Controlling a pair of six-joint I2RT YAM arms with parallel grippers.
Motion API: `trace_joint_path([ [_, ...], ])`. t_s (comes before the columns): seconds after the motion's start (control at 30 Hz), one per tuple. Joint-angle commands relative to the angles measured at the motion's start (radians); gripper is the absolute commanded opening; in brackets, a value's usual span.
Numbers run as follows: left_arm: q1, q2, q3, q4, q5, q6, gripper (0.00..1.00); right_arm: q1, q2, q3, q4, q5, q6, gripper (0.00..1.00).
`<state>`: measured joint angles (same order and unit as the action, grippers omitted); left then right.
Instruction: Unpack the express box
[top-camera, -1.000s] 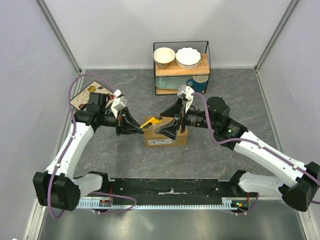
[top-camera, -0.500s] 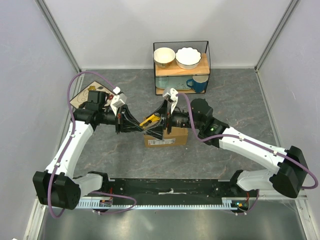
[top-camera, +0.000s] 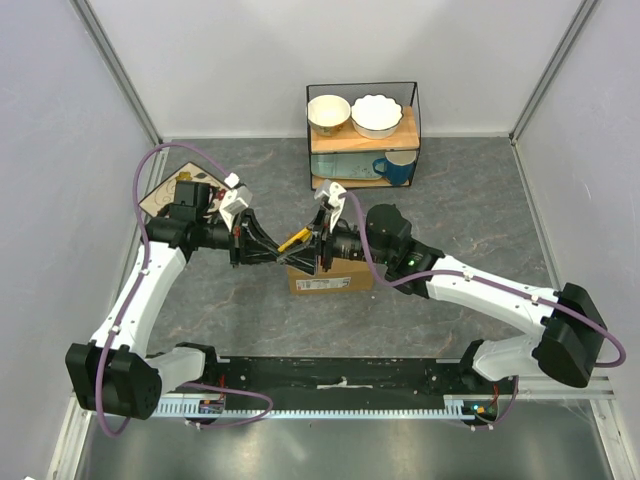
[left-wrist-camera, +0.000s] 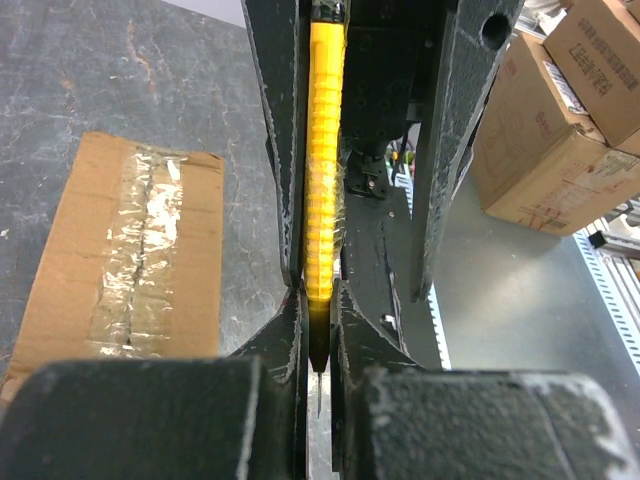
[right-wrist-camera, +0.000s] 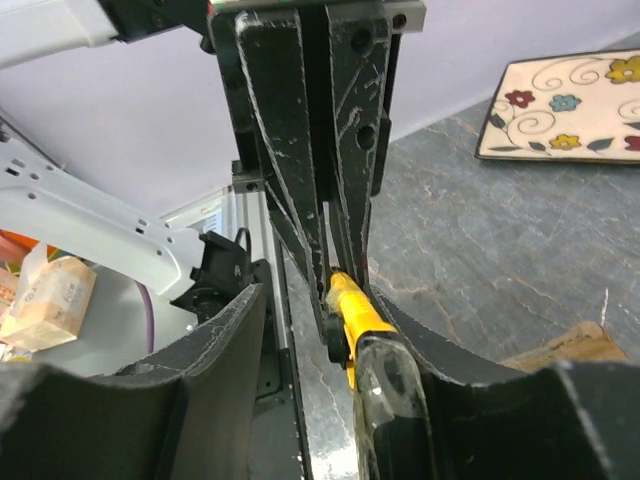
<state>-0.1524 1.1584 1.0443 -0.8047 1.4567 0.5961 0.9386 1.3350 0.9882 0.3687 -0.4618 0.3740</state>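
The express box (top-camera: 338, 277), a brown carton with a white label on its near side, sits at the table's middle. Its taped top seam shows in the left wrist view (left-wrist-camera: 135, 260). My left gripper (top-camera: 270, 250) is shut on a yellow utility knife (top-camera: 293, 240) and holds it well above the box's left end. The knife runs between the left fingers (left-wrist-camera: 320, 150). My right gripper (top-camera: 312, 250) is open, its jaws standing around the knife's free end (right-wrist-camera: 350, 305). The knife lies against the right-hand finger (right-wrist-camera: 470, 390). The box's corner shows at the lower right (right-wrist-camera: 575, 345).
A wire rack (top-camera: 415, 120) with two bowls and a blue mug (top-camera: 397, 168) stands at the back. A flowered plate (top-camera: 178, 192) lies at the back left (right-wrist-camera: 565, 105). Brown cartons (left-wrist-camera: 570, 110) sit beyond the table's near edge.
My right arm has swung left toward the left gripper, and its open jaws now surround the knife's end. The left gripper has stayed shut on the knife, shifted slightly.
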Motion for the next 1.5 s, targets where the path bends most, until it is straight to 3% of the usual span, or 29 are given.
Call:
trace_joint_path([
  [0.0,0.004,-0.016,0.023,0.018,0.152,-0.042,0.02,0.022,0.016,0.055,-0.046,0.049,-0.041,0.5],
  [0.2,0.004,-0.037,0.017,0.021,0.154,-0.042,0.02,0.023,-0.017,0.029,-0.019,0.113,-0.043,0.41],
  [0.37,0.004,-0.051,0.003,0.019,0.152,-0.05,0.02,0.023,-0.056,-0.005,0.03,0.147,-0.037,0.51],
  [0.53,0.004,-0.058,-0.004,0.021,0.148,-0.051,0.02,0.022,-0.066,-0.008,0.035,0.161,-0.035,0.51],
  [0.87,0.004,-0.059,0.008,0.021,0.152,-0.062,0.03,0.025,-0.03,0.021,-0.008,0.1,-0.027,0.32],
  [1.0,0.004,-0.054,0.005,0.021,0.123,-0.068,0.18,0.025,-0.052,0.006,-0.011,0.12,-0.038,0.07],
  [1.07,0.004,-0.055,-0.004,0.021,0.091,-0.068,0.22,0.023,-0.065,0.007,-0.039,0.147,-0.052,0.0],
  [1.17,0.004,-0.062,-0.02,0.021,0.038,-0.059,0.31,0.023,-0.091,0.01,-0.076,0.185,-0.079,0.0],
  [1.23,0.005,-0.06,-0.033,0.021,0.018,-0.056,0.47,0.023,-0.106,0.026,-0.117,0.228,-0.108,0.0],
  [1.27,0.005,-0.06,-0.036,0.019,0.002,-0.055,0.78,0.023,-0.109,0.033,-0.137,0.244,-0.118,0.0],
  [1.3,0.005,-0.062,-0.044,0.021,-0.007,-0.052,0.88,0.025,-0.114,0.041,-0.154,0.273,-0.132,0.0],
  [1.37,0.005,-0.062,-0.049,0.022,-0.048,-0.038,0.99,0.025,-0.122,0.061,-0.198,0.304,-0.161,0.0],
  [1.47,0.005,-0.063,-0.056,0.022,-0.105,-0.018,0.99,0.025,-0.138,0.075,-0.263,0.435,-0.188,0.0],
])
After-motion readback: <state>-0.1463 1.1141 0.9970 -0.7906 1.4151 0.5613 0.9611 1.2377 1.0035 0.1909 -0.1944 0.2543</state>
